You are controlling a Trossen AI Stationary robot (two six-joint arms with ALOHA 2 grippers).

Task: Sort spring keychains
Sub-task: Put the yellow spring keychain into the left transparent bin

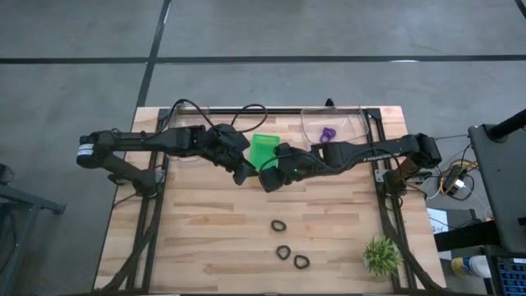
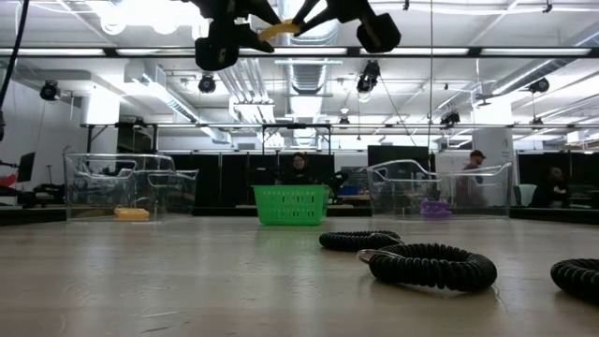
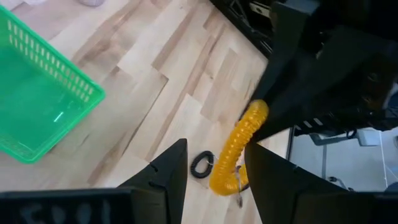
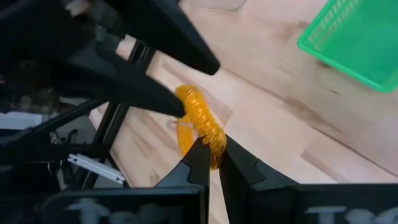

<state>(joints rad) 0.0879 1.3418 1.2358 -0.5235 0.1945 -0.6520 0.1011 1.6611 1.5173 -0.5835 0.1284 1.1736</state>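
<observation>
An orange-yellow spring keychain [image 3: 239, 146] hangs in the air near the green basket [image 1: 265, 150]. My right gripper [image 4: 211, 144] is shut on it. My left gripper [image 3: 216, 146] is open, one finger on each side of the coil. In the low view both grippers show high up, left [image 2: 217, 42] and right [image 2: 370, 28], with the coil [image 2: 279, 29] between them. Three black spring keychains [image 1: 279, 225] [image 1: 283, 252] [image 1: 301, 261] lie flat on the table. A purple one [image 1: 329, 133] lies in the far right clear bin. My right gripper pinches one end of the orange-yellow coil [image 4: 214, 138] between its two fingertips, slanting down from the table's right. The coil is lifted clear of the table and reaches away from the fingers toward my left gripper. My left gripper's finger [image 3: 261, 168] stands right beside the coil; whether it touches, I cannot tell.
A clear bin [image 1: 185, 123] stands at the far left with a yellow thing [image 2: 131, 213] in it; another clear bin [image 1: 353, 123] stands at the far right. A spiky green plant [image 1: 380, 255] sits at the near right corner. Bare wood lies at the near left.
</observation>
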